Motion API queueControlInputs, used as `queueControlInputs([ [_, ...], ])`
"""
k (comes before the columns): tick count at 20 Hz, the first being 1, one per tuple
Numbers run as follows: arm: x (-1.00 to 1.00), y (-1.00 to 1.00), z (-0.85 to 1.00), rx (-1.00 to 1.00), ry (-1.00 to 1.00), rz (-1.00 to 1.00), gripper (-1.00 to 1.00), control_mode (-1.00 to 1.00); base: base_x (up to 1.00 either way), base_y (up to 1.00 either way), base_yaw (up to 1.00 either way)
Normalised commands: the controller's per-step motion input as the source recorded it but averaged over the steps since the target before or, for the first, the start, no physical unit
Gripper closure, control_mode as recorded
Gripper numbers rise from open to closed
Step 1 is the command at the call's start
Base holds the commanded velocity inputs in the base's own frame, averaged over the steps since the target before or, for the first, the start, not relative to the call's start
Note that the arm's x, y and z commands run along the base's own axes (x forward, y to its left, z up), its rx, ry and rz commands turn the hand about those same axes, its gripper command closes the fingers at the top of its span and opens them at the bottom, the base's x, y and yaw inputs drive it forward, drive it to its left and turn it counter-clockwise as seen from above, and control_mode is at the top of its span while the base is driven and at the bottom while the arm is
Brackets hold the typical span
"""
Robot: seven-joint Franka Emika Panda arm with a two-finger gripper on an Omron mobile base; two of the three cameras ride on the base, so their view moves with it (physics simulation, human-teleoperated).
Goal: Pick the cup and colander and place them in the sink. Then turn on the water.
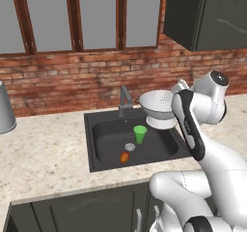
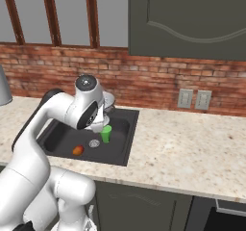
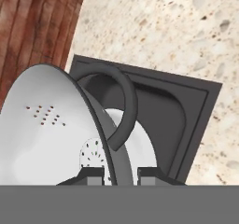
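Observation:
The white-grey perforated colander [image 1: 157, 106] hangs above the back right corner of the dark sink [image 1: 89, 144], roughly upright. My gripper [image 3: 120, 173] is shut on its rim, which runs between the two fingertips; a grey curved side handle [image 3: 127, 101] rises just past them. The sink [image 3: 189, 120] lies below the colander. The green cup [image 1: 140, 134] stands upright on the basin floor beside the round drain [image 1: 130, 147]. From the right, my arm covers most of the colander [image 2: 110, 100], and the cup [image 2: 105, 134] shows just under the hand. No water shows at the faucet [image 1: 124, 100].
A small orange object [image 1: 125, 157] lies in the basin in front of the drain. A large grey metal cylinder [image 1: 5, 111] stands on the counter at far left. Dark wall cabinets [image 1: 207, 13] hang over the right counter. Speckled counter [image 2: 192, 143] stretches right of the sink, below wall outlets [image 2: 185, 98].

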Motion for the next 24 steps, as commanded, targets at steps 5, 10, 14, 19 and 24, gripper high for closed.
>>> queueControlInputs([
  [5,0.00,0.06,-0.11,0.03,0.00,0.01,1.00,-1.00,0.00,0.00,0.00],
  [10,0.00,0.01,-0.12,0.04,0.00,0.00,1.00,-1.00,0.00,0.00,0.00],
  [14,0.07,0.00,-0.08,0.06,0.00,0.00,1.00,-1.00,0.00,0.00,0.00],
  [19,0.06,0.00,-0.07,0.06,0.00,0.00,1.00,-1.00,0.00,0.00,0.00],
  [24,0.06,0.00,-0.03,0.07,0.00,0.00,1.00,-1.00,0.00,0.00,0.00],
])
